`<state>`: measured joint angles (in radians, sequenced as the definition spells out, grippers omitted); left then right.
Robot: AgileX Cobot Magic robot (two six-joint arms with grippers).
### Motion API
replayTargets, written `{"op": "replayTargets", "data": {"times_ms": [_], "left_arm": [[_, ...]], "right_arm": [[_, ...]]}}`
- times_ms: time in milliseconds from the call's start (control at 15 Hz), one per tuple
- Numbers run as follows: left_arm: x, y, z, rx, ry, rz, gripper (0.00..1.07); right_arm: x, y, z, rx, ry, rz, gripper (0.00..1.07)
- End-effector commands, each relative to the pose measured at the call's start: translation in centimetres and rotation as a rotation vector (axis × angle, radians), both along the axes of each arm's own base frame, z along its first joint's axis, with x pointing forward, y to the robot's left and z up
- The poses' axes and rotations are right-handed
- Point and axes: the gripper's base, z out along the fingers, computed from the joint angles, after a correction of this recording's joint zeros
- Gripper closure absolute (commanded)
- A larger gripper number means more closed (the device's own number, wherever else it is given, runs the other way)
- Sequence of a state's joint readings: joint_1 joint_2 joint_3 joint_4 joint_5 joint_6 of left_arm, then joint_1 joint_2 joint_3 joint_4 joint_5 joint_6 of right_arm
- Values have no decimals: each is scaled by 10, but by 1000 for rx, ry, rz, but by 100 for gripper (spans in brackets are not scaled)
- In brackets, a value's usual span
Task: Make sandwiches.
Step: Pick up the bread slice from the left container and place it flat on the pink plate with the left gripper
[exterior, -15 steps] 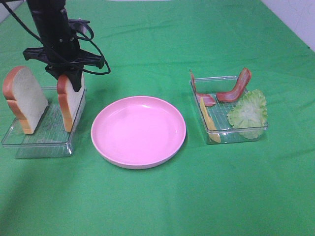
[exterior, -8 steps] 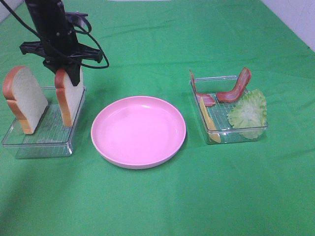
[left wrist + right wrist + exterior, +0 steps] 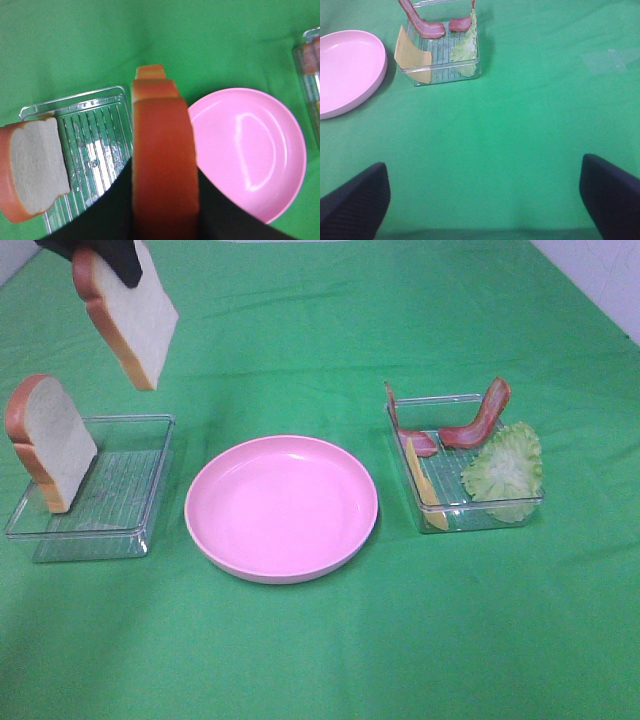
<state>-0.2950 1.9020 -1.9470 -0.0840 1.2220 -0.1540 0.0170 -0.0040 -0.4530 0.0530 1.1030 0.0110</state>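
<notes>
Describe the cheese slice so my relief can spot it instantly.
Find the clear tray right of the pink plate. The cheese is the yellow square leaning on the tray wall nearest the plate; the bacon strips are red-brown, the lettuce green and frilly.

exterior high: from the front, above, looking down on the whole green cloth (image 3: 300, 660), far | left wrist: straight down, bread slice (image 3: 162, 150) close in front, over bread tray (image 3: 95, 130) | right wrist: well back, angled down toward bacon tray (image 3: 440, 70) | all three share pink plate (image 3: 280, 505)
</notes>
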Motion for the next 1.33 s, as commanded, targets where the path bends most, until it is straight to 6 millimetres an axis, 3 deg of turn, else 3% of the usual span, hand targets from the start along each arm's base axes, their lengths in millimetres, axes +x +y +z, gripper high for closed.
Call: {"op": "replayTargets", "data": {"times_ms": [67, 267, 467, 533, 800, 1067, 1333], "left_arm": [[-29, 8, 8, 23, 86, -36, 107], [-58, 14, -11, -10, 76, -59, 107], [-62, 4, -47, -127, 85, -108, 107], [-55, -8, -80, -232, 96, -159, 107], [-38, -31, -123, -405, 185, -264, 107], [-27, -38, -154, -455, 225, -232, 107], [-13, -47, -172, -593, 233, -75, 107]], "right_arm": [[-4, 0, -1, -7, -33, 4, 9], [-4, 0, -1, -7, -33, 4, 9], [-4, 0, -1, -7, -33, 4, 9], [-4, 0, -1, -7, -33, 4, 9], [-4, 0, -1, -7, -33, 4, 9], [-4, 0, -1, -7, -33, 4, 9], [-4, 0, 0, -7, -32, 4, 9]]}}
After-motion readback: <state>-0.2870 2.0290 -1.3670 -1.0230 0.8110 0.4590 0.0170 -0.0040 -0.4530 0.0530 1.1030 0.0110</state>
